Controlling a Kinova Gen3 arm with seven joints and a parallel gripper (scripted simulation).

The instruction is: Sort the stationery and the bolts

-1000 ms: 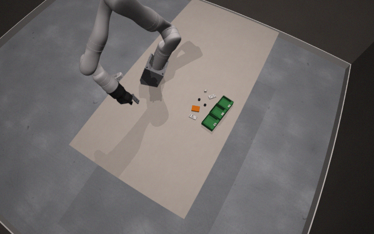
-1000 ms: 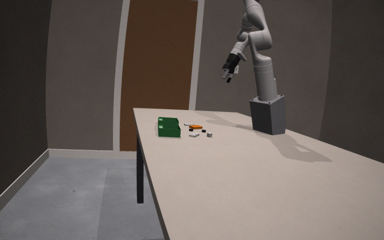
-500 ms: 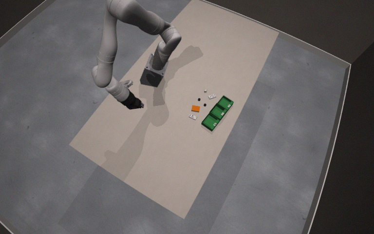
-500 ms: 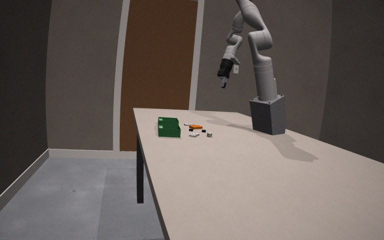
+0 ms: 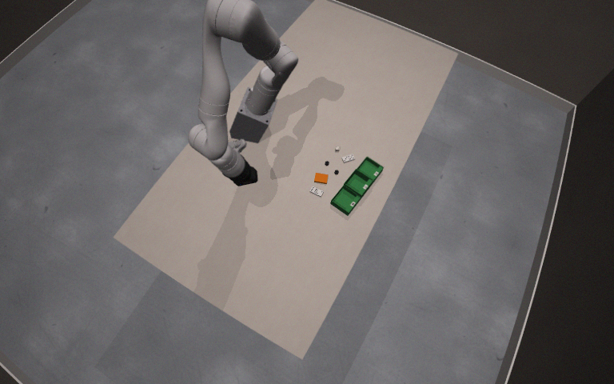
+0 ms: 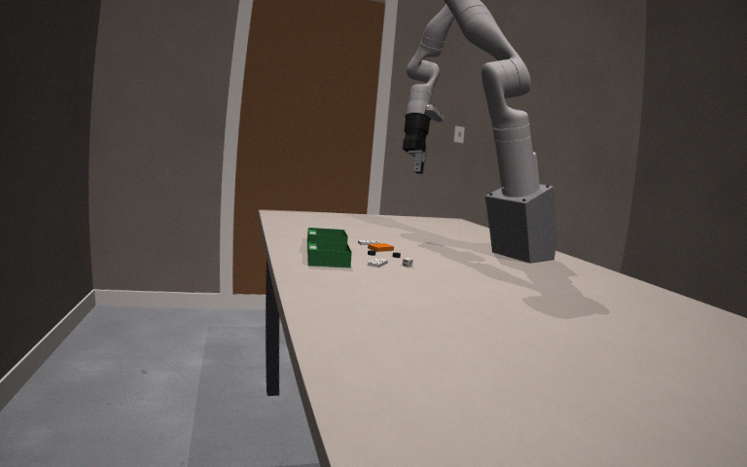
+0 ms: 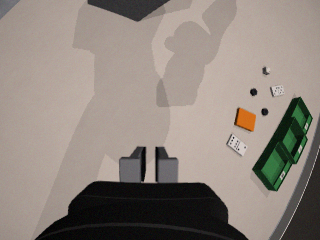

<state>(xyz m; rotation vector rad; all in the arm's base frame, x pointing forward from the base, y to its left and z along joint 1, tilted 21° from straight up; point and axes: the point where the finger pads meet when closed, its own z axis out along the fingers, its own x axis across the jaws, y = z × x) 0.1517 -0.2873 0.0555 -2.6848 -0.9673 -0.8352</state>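
My gripper (image 6: 419, 167) (image 7: 150, 158) hangs high above the table, well left of the objects in the wrist view. Its fingers stand nearly together with nothing between them. An orange pad (image 5: 320, 177) (image 6: 380, 247) (image 7: 246, 119) lies flat near the bins. Two small black nuts (image 5: 325, 162) (image 5: 336, 171) (image 7: 252, 91) (image 7: 264, 111) lie beside it. Three green bins (image 5: 339, 206) (image 6: 329, 257) (image 7: 264, 178) stand in a row near the table's edge. Their white labels are too small to read.
Two white dominoes (image 5: 348, 158) (image 5: 316, 191) (image 7: 276, 91) (image 7: 236, 144) and a small white die (image 5: 336, 148) (image 6: 408, 262) (image 7: 266, 70) lie among the objects. The arm's grey base block (image 5: 248, 126) (image 6: 519, 228) stands on the table behind the gripper.
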